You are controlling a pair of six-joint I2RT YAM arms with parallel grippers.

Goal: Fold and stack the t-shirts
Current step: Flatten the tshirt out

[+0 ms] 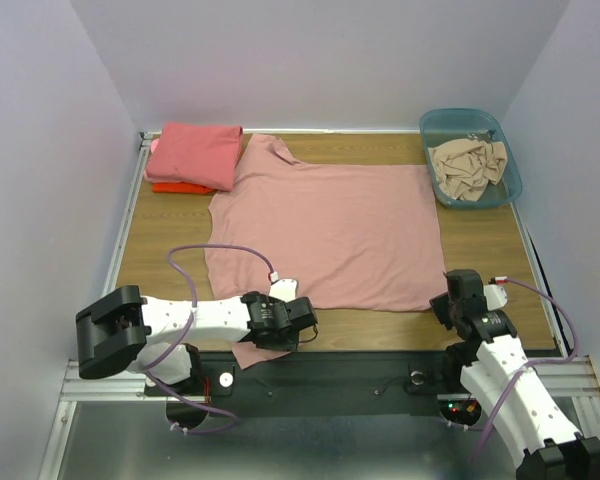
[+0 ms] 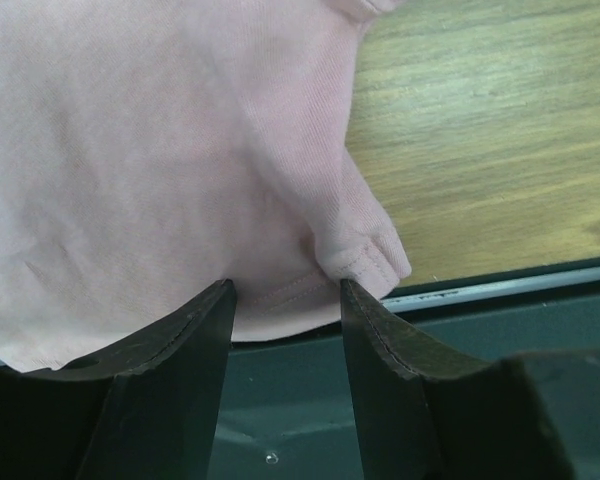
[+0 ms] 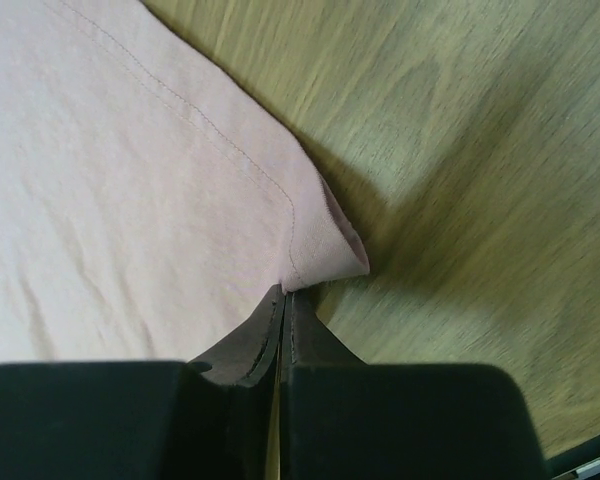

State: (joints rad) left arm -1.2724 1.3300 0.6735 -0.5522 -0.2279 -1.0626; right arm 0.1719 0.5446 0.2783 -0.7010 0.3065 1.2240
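A large dusty pink t-shirt (image 1: 325, 230) lies spread flat across the middle of the table. One sleeve (image 2: 365, 250) droops over the near table edge. My left gripper (image 1: 285, 330) (image 2: 285, 290) hovers at that sleeve, open, with the sleeve's hem just beyond its fingertips and nothing held. My right gripper (image 1: 442, 300) (image 3: 285, 290) is shut on the shirt's near right hem corner (image 3: 325, 250), which curls up at the pinch. A folded coral-pink t-shirt (image 1: 195, 152) rests on an orange-red one (image 1: 180, 187) at the back left.
A teal bin (image 1: 515, 180) at the back right holds crumpled beige cloth (image 1: 468, 165). The metal rail of the table's front edge (image 2: 500, 288) runs just beside the left gripper. Bare wood (image 3: 460, 150) lies to the right of the shirt.
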